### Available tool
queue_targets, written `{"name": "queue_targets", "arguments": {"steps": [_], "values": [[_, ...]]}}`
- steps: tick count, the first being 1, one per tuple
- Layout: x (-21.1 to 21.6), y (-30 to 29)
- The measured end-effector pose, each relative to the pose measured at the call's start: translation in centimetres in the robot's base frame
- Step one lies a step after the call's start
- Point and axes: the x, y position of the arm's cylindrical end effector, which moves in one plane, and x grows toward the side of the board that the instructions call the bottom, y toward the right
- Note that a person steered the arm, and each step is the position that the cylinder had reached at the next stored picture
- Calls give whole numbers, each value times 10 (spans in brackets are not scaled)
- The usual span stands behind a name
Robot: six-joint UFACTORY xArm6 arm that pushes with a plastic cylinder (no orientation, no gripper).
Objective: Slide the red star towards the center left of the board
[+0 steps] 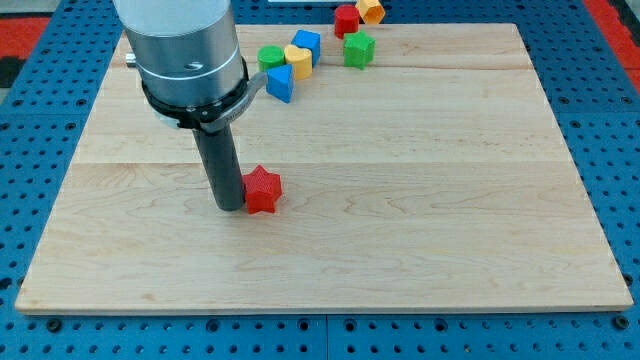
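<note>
The red star [263, 189] lies on the wooden board [400, 220], a little left of the middle and below it. My tip [229, 206] stands on the board right against the star's left side, touching or nearly touching it. The rod rises from the tip to the big grey arm body [185, 50] at the view's top left, which hides part of the board's top left area.
A cluster sits near the top edge: a green cylinder [270, 56], a yellow block [298, 61], two blue blocks [307, 44] [280, 84], a green star-like block [358, 48], a red block [347, 20] and an orange block [371, 10].
</note>
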Motion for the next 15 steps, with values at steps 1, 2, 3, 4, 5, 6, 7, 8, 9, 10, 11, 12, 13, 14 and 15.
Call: {"name": "queue_targets", "arguments": {"steps": [1, 2, 3, 4, 5, 6, 7, 8, 9, 10, 11, 12, 13, 14, 15], "values": [[37, 17], [1, 20], [-38, -9], [-30, 11], [-13, 42], [-54, 81], [-90, 70], [-110, 27], [-104, -13], [-91, -8], [-108, -30], [-120, -75], [-119, -116], [-102, -79], [-89, -52]]}}
